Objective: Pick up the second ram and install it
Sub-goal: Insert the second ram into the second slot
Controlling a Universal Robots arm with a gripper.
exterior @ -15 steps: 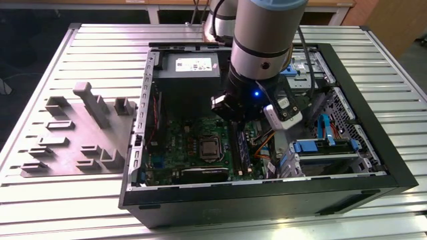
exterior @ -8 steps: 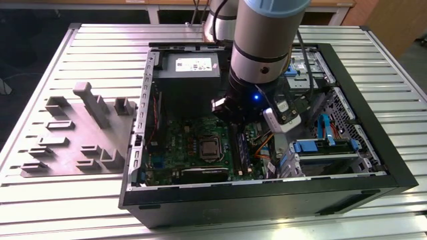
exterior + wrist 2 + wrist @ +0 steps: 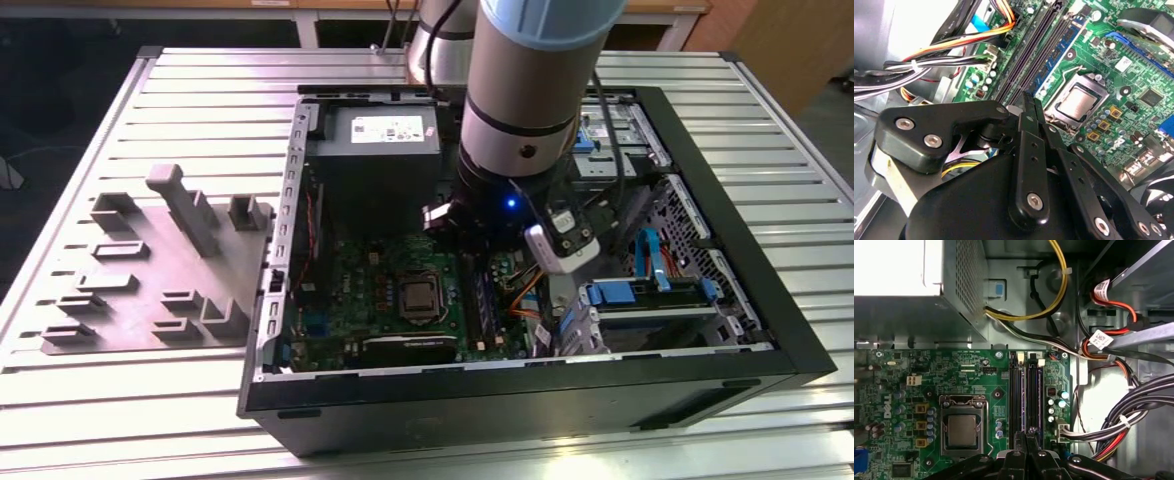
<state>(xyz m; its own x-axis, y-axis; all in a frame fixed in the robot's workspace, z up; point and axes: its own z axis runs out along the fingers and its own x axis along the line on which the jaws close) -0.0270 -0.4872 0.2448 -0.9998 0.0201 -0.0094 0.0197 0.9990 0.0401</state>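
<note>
We see the claw (image 3: 1027,433) pinched shut, right over the 4 long sockets (image 3: 1015,395) and lined up with them.

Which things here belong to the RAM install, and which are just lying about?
Job in hand: gripper, shut over the memory sockets; motherboard.
Lying about: grey fixture blocks; power supply; cable bundle.

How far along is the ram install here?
Done: the gripper is inside the case, over the memory sockets. In hand: it is shut at the sockets' end; whether it clamps the ram, I cannot tell. Left: seating is unconfirmed.
</note>
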